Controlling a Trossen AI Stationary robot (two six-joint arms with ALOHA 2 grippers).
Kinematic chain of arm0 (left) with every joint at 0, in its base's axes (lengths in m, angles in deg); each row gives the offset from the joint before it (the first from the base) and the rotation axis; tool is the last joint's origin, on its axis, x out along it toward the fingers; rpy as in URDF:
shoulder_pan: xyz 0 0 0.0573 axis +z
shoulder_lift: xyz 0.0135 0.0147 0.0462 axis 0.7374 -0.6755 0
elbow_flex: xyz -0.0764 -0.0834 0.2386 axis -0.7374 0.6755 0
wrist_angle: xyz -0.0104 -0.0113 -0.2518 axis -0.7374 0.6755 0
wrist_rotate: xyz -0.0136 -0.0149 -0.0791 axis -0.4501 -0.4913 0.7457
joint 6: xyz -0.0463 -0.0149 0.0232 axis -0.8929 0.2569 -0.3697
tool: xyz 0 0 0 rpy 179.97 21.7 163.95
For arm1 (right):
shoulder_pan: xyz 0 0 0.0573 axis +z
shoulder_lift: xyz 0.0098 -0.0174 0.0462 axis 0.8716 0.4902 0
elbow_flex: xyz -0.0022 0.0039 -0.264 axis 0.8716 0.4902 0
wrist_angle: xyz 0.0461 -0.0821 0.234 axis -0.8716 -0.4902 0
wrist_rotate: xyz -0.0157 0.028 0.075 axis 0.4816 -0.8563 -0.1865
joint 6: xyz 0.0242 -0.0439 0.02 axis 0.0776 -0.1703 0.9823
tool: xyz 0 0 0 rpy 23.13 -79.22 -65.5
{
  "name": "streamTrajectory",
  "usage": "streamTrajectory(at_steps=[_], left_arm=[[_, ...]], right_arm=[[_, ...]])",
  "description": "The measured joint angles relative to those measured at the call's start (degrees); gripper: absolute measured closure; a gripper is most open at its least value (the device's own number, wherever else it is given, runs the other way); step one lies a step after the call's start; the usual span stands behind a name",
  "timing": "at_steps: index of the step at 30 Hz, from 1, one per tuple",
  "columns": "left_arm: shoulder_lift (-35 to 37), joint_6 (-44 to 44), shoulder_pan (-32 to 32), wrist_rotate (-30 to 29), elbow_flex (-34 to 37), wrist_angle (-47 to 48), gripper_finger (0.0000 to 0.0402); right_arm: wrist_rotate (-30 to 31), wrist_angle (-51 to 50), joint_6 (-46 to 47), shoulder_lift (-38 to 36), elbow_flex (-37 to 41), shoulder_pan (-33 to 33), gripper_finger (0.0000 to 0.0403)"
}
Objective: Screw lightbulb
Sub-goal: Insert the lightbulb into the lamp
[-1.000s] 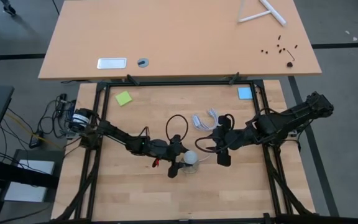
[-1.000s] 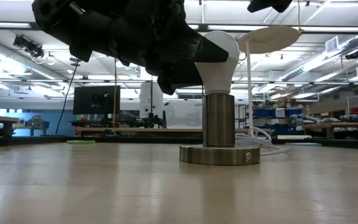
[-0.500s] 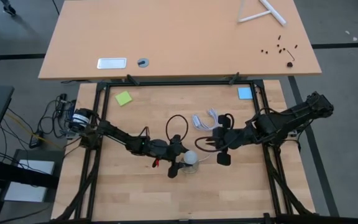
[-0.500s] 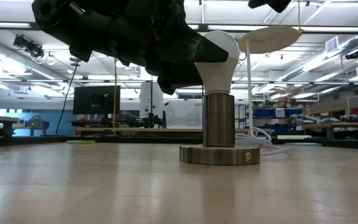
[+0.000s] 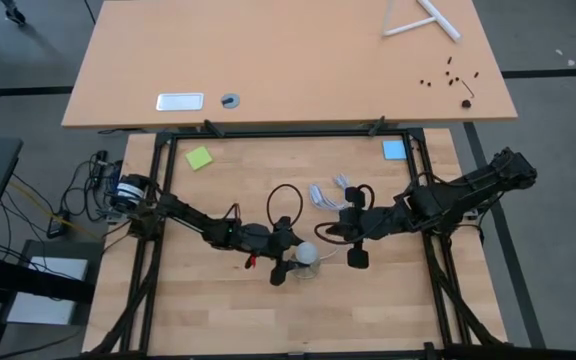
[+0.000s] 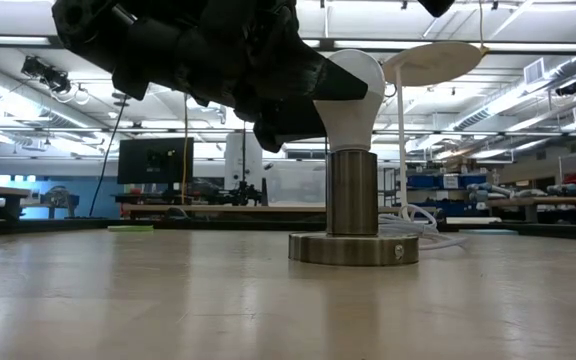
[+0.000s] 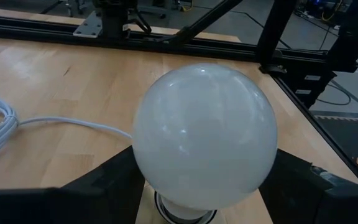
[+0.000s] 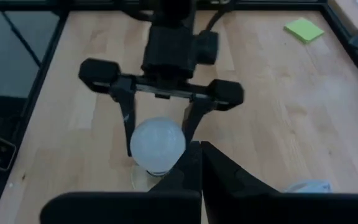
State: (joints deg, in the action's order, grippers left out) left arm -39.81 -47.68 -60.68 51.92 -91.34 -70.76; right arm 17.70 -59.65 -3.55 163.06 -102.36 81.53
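The white lightbulb (image 5: 308, 253) stands upright with its narrow end down in the metal socket (image 6: 353, 190). The socket's round base (image 6: 353, 248) rests on the wooden table. My left gripper (image 8: 158, 134) reaches in from the table's left and is part open around the bulb's globe (image 7: 204, 134). My right gripper (image 8: 197, 155) is shut and holds nothing. It hovers just to the right of the bulb, pointing at it (image 5: 330, 233). My left gripper pinches the bulb's round globe between its two fingers, one on each side near the widest part (image 7: 143, 163). The fingers (image 7: 104, 186) come in about level from the table's left. The bulb stays upright, seated in the socket.
A coiled white cord (image 5: 330, 192) lies on the table behind the socket, and a black cable loop (image 5: 285, 200) rises near the left wrist. A green note (image 5: 199, 158) and a blue note (image 5: 394, 150) lie at the far corners. A black frame (image 5: 288, 133) borders the table.
My right gripper has shut its fingers and edged a little toward the bulb. The left gripper, the bulb and the socket have kept still.
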Motion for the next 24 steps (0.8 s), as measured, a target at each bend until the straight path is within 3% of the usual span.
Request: streamTrajectory(at_steps=[7,24], left_arm=[[0.0,0.23,0.0,0.11,0.0,-0.03,0.0127],[-0.09,-0.12,-0.02,0.17,0.11,0.24,0.01]], right_arm=[[-0.26,7.16,-1.89,0.0,3.66,-0.37,0.0398],[-0.92,9.39,-1.49,0.0,4.82,-0.83,0.0398]])
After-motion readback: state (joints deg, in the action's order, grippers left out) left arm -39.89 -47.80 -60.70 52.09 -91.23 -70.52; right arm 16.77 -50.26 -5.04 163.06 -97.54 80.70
